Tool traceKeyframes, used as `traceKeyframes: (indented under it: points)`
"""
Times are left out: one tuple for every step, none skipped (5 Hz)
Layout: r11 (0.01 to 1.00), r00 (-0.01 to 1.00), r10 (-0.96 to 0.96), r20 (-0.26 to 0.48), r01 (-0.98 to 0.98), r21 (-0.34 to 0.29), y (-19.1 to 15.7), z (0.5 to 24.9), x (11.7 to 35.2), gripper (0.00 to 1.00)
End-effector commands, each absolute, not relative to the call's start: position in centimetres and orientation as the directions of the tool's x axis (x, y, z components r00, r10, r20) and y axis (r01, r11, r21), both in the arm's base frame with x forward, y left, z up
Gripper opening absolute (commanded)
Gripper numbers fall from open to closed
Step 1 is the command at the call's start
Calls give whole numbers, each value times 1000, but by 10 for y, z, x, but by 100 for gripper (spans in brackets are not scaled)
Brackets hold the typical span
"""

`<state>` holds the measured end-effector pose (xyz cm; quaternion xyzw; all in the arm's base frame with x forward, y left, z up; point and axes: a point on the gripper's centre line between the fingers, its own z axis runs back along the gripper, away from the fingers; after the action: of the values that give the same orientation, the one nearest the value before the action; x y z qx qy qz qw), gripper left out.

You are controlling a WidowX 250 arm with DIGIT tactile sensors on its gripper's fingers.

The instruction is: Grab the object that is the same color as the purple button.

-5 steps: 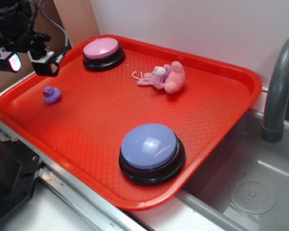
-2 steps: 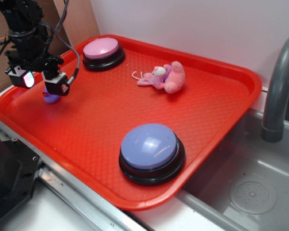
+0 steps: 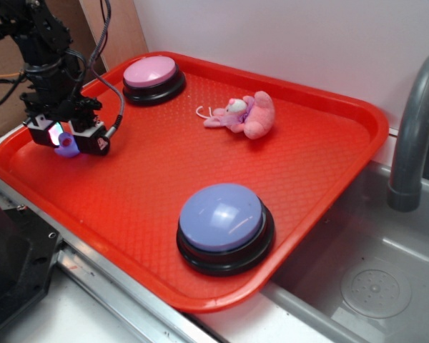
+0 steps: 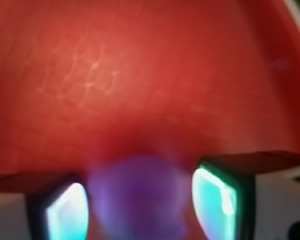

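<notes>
The object, a tiny purple rubber duck (image 3: 66, 148), sits on the red tray (image 3: 322, 171) near its left edge. My gripper (image 3: 69, 141) is down over it, open, with one lit finger on each side. In the wrist view the duck (image 4: 140, 197) is a blurred purple shape between the two fingers (image 4: 217, 200), close to the left one, with a small gap on the right. The purple button (image 3: 223, 218), a lavender-blue dome on a black base, stands at the tray's front, well apart from the gripper.
A pink-topped button (image 3: 151, 73) stands at the tray's back left corner. A pink plush toy (image 3: 247, 114) lies at the back middle. A grey sink (image 3: 372, 286) and faucet (image 3: 415, 128) are to the right. The tray's raised rim runs just left of the gripper.
The gripper has come down from above the tray's left rim onto the duck. Its fingers now straddle the duck, which has stayed in place. The jaws are a little narrower than before.
</notes>
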<state>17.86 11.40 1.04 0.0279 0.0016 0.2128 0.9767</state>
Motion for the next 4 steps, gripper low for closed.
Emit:
traceKeyframes:
  points:
    - [924, 925, 378, 40, -379, 55, 116, 17, 175, 0]
    - [946, 948, 310, 77, -316, 80, 106, 67, 178, 0]
    - [960, 970, 229, 81, -239, 143, 81, 116, 186, 0]
    - [980, 990, 114, 85, -126, 152, 54, 166, 189, 0]
